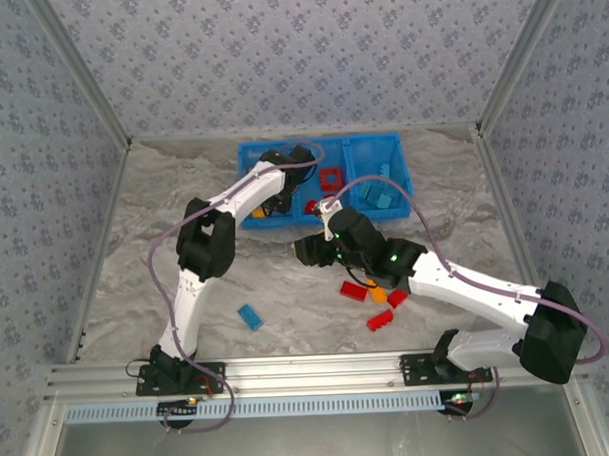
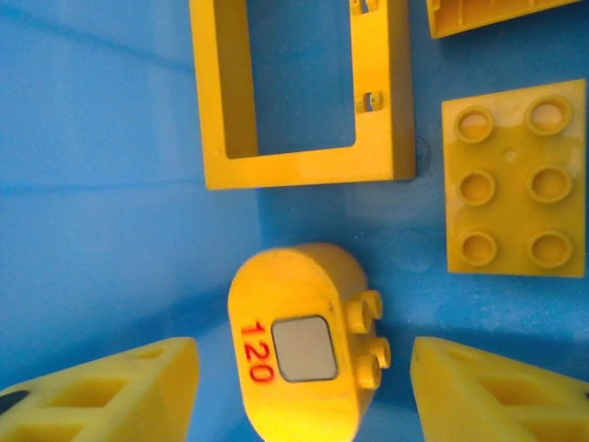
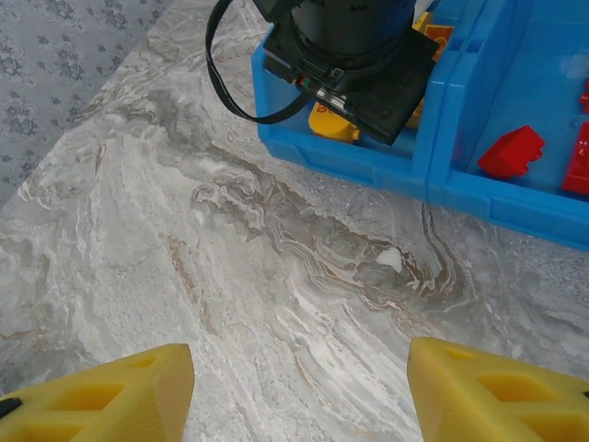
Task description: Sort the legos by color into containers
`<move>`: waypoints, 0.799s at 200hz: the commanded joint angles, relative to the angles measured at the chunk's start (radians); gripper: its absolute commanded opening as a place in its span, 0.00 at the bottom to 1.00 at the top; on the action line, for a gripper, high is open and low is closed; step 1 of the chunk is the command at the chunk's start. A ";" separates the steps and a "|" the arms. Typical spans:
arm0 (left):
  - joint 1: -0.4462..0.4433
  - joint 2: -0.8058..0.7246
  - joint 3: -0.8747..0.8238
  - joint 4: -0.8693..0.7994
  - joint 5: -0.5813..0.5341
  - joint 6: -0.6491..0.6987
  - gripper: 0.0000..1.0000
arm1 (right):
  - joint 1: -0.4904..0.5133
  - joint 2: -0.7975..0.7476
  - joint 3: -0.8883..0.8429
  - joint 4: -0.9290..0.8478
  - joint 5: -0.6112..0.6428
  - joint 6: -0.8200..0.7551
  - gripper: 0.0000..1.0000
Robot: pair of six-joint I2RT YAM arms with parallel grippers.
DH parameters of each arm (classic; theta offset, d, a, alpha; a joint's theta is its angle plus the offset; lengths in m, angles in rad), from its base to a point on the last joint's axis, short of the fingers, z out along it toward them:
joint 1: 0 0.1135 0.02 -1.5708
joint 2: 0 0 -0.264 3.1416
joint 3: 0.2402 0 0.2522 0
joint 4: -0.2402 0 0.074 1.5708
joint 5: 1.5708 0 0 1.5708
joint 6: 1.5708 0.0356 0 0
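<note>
A glossy, marble-veined bench [image 1: 135, 244] is enclosed by floral-papered walls [image 1: 279, 59]. The left claw [image 2: 304, 364] and right claw [image 3: 299, 387] are spread open; nothing is gripped.

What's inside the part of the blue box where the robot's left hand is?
Yellow pieces: an open frame, a six-stud plate and a rounded brick marked 120, between the open fingers of the left gripper. From above, the arm hides much of that compartment.

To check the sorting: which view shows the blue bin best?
Top external: the blue bin with all three compartments. Left wrist gives a patch of its floor; right wrist, its near wall.
</note>
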 commanded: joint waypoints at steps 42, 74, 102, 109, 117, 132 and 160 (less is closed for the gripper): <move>-0.038 -0.234 -0.017 -0.050 -0.055 -0.042 0.66 | 0.005 -0.053 -0.048 -0.011 0.019 -0.002 0.64; -0.040 -0.487 -0.192 0.000 -0.026 -0.093 0.63 | 0.060 -0.037 -0.054 -0.022 0.053 -0.046 0.62; -0.039 -0.782 -0.414 0.066 0.127 -0.099 0.62 | 0.182 0.068 -0.017 -0.029 0.077 -0.087 0.63; -0.038 -0.858 -0.471 0.060 0.157 -0.109 0.62 | 0.216 0.108 -0.003 -0.033 0.089 -0.092 0.64; -0.039 -0.946 -0.529 0.043 0.186 -0.123 0.62 | 0.262 0.154 0.020 -0.037 0.096 -0.098 0.65; -0.037 -1.117 -0.633 -0.005 0.219 -0.142 0.63 | 0.330 0.244 0.067 -0.053 0.116 -0.091 0.67; -0.025 -1.423 -0.794 -0.085 0.329 -0.169 0.65 | 0.412 0.378 0.147 -0.075 0.155 -0.064 0.69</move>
